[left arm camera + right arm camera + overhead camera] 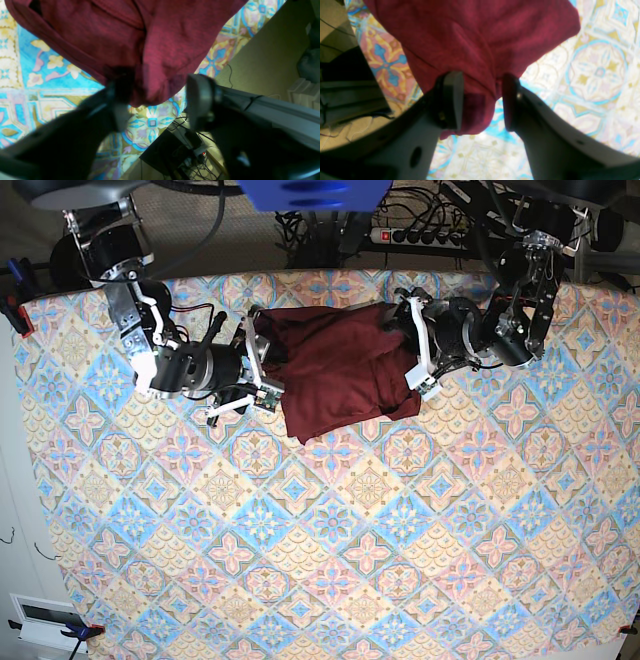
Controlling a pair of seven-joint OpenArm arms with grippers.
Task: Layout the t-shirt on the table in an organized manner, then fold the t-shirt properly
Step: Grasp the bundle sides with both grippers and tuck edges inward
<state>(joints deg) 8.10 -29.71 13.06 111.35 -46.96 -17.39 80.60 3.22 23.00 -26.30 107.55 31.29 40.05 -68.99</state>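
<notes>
A: Reading the base view from its left edge, the right gripper (255,365) sits at the left side of the t-shirt (340,370), which lies bunched in an irregular shape near the far edge of the table (320,560).

B: That overhead picture is too small to show how the jaws stand. The right wrist view does: the fingers (451,100) are spread, with a fold of the maroon t-shirt (475,45) lying on the table, seen in the gap between them. The cloth lies below both fingers. The jaws are not pressed together on the fabric.

A: Moving right in the base view, the garment's body spans the space between both arms, its lower edge running at a slant. On its right side is the left gripper (415,355).

B: The left wrist view, blurred, shows the left gripper (160,100) with its fingers (202,100) wide apart. A corner of the t-shirt (140,42) lies on the table below the gap, partly hidden by the one finger; the other is clear of the cloth.

A: That wrist view also shows the table (50,75) edge, and below it a power strip (197,150) with tangled cables on the floor.

B: The base view alone shows the shirt's whole outline and both arms facing each other across it.
</notes>
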